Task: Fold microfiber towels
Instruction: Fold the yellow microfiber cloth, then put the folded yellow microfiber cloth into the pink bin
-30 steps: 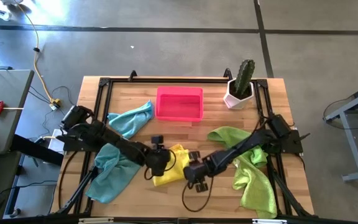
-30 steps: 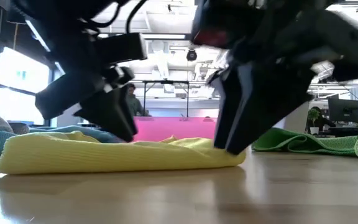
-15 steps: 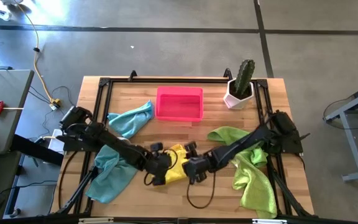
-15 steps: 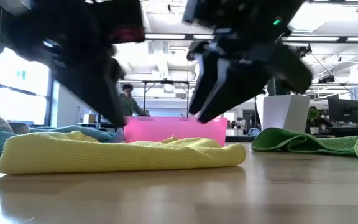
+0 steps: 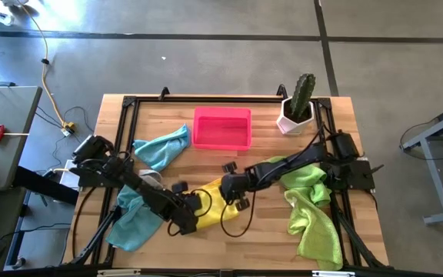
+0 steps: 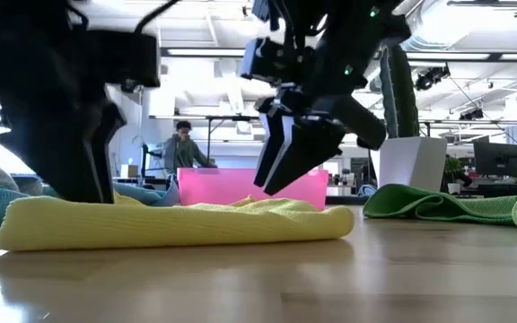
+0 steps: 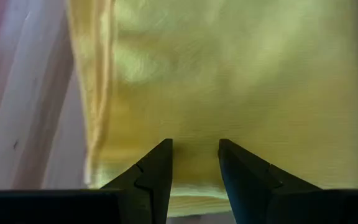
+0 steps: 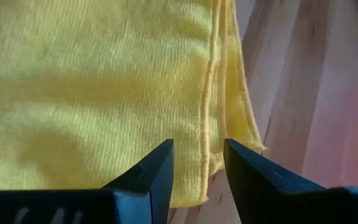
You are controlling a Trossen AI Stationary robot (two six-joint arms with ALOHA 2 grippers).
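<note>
In the front half of the wooden surface [image 5: 229, 161], one yellow towel [image 5: 212, 201] lay folded and flat, with a hand at each end. The left hand [image 5: 190, 219] stood over its near corner, fingers [image 7: 154, 171] spread slightly, tips just above the cloth and gripping nothing. The right hand [image 5: 233, 192] hovered at the towel's far edge, its fingers [image 8: 157, 167] likewise parted, straddling the hemmed border without pinching it.

Beside the left hand, under that arm, lay one teal-blue towel [image 5: 138, 218], bunched. A second teal-blue towel [image 5: 162, 148] sat beyond it, farther back. Out past the right hand, two lime green towels lay rumpled: one [image 5: 316, 225] toward the front, one [image 5: 292, 171] under the right arm. With a grey one beside the bunched teal-blue one, that made six towels in all.

Farther than both hands, one pink tray [image 5: 221, 128] rested near the back edge, and one potted cactus [image 5: 297, 108] stood in the back corner on the right arm's side. In the low view, one person [image 6: 182, 148] showed in the room behind.
</note>
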